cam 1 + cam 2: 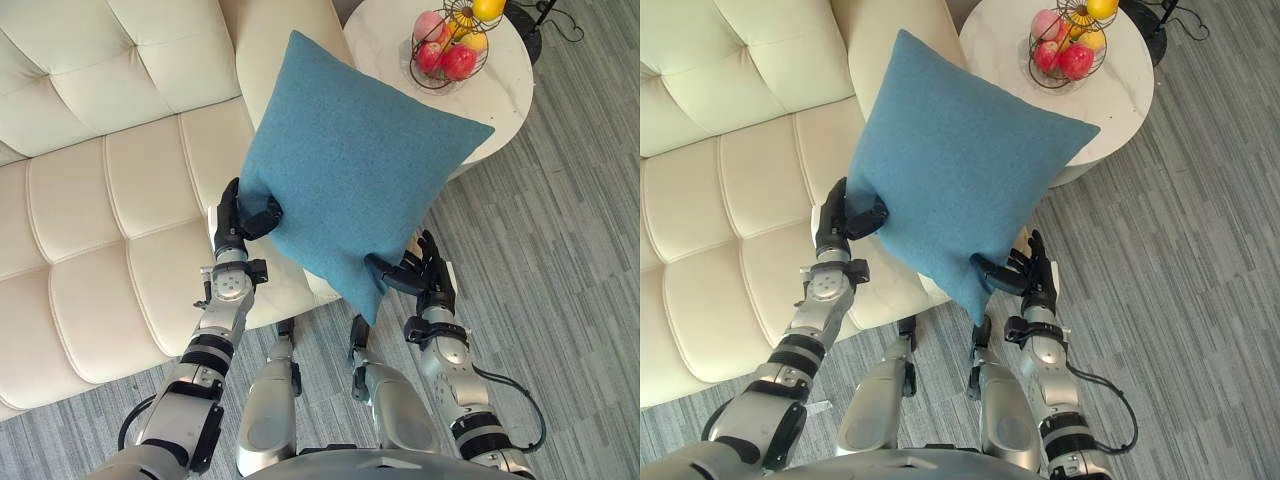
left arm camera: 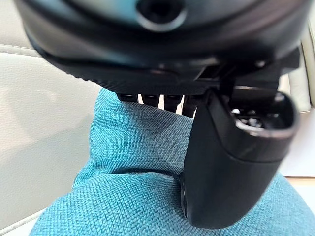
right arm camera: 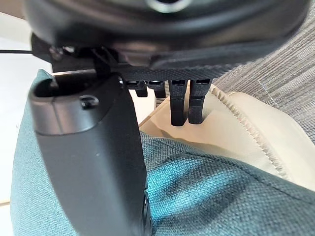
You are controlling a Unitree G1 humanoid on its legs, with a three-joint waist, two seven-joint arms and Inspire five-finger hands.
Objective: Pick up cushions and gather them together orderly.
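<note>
I hold the square teal woven cushion (image 1: 350, 170) up mid-frame, one corner pointing down. My left hand (image 1: 238, 218) pinches its left corner between thumb and fingers (image 2: 172, 100), and my right hand (image 1: 428, 280) pinches the lower right edge. The tufted cream sofa (image 1: 90, 200) lies left, a round white desk (image 1: 385, 45) upper right and open grey floor (image 1: 560, 250) right.
</note>
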